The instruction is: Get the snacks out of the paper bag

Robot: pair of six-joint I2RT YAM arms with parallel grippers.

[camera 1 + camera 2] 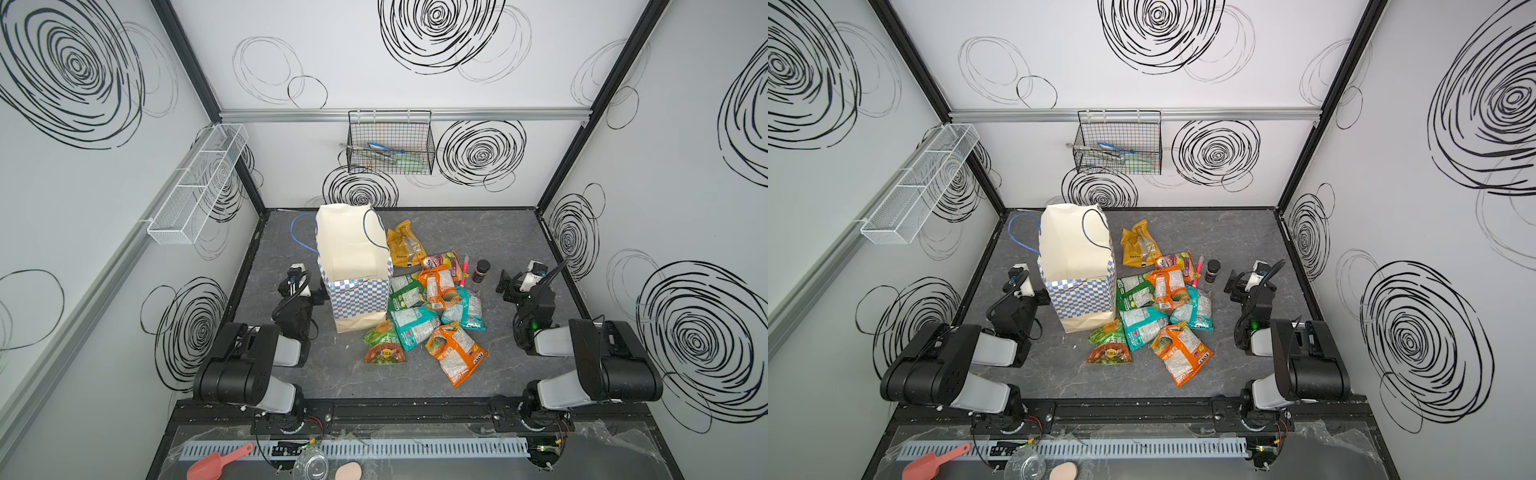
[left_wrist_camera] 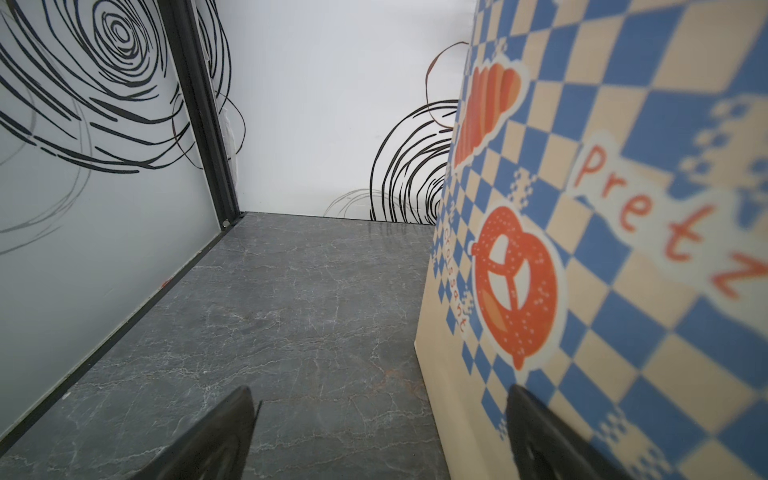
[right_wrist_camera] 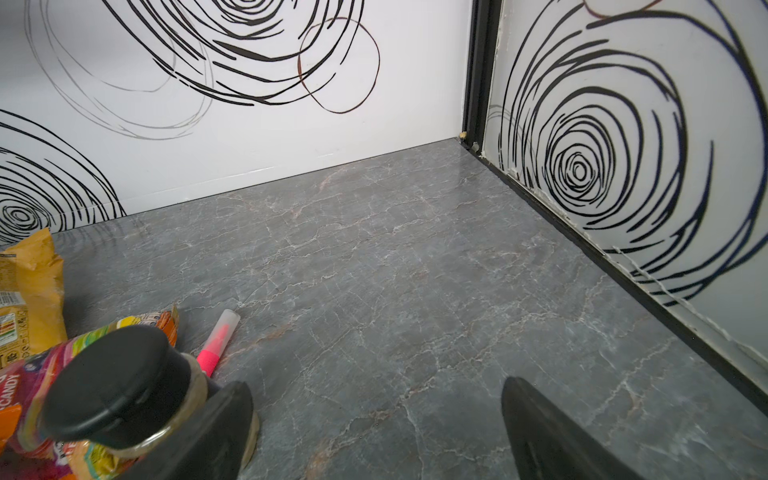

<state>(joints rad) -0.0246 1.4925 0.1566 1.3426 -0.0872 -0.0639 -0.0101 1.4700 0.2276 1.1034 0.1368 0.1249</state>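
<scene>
Snacks (image 1: pixel 415 328) are lying piled beside the paper bag (image 1: pixel 357 291), seemingly emptied; left gripper (image 2: pixel 380 392) and right gripper (image 3: pixel 376 386) are hovering spread, empty.

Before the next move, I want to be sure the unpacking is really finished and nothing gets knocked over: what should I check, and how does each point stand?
1. Paper bag standing upright: ok.
2. Bag empty: cannot tell; no packet shows inside, bottom partly hidden.
3. Snacks lying on the table beside the bag: ok.
4. Left gripper open, holding nothing: ok.
5. Right gripper open, holding nothing: ok.
6. Right gripper clear of the dark jar: cannot tell; they sit close.
</scene>
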